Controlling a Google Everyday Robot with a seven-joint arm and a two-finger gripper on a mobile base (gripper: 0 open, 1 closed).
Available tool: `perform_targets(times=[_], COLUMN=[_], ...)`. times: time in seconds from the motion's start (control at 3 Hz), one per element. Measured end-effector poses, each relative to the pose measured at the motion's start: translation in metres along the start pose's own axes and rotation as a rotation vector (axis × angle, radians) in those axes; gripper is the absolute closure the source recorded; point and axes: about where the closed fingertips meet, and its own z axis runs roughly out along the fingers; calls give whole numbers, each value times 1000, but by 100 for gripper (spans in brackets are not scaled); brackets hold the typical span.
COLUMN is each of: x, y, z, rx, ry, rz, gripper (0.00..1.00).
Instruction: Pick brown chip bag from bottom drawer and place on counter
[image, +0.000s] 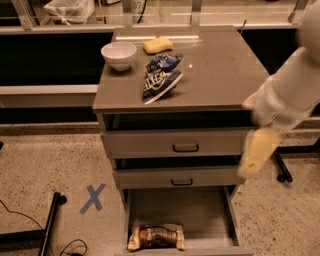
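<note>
My cream-coloured end effector (257, 150) hangs off the right front corner of the grey-brown three-drawer cabinet (145, 144), level with its upper drawers. It is released, and I see nothing in it. The crinkled tan-and-brown chip bag (156, 236) lies flat at the front lip of the cabinet's open bottom drawer (200, 210), lengthwise along that lip and left of centre. I judge the reach is just starting. I would first swing out in front of the cabinet, clear of the upper drawer fronts, then descend straight onto the bag's middle and grip across its short width. The cabinet's smooth grey-brown tabletop (225, 75) offers bare room on its right half, away from the dark blue bag (160, 77).
</note>
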Motion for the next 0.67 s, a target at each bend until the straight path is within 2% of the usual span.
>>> perform_targets(times=[0.33,0.67], x=[-2,1], y=[26,42], z=[96,136], rx=[-67,-82], ry=[-18,-23], rz=[31,30], gripper=[0,0])
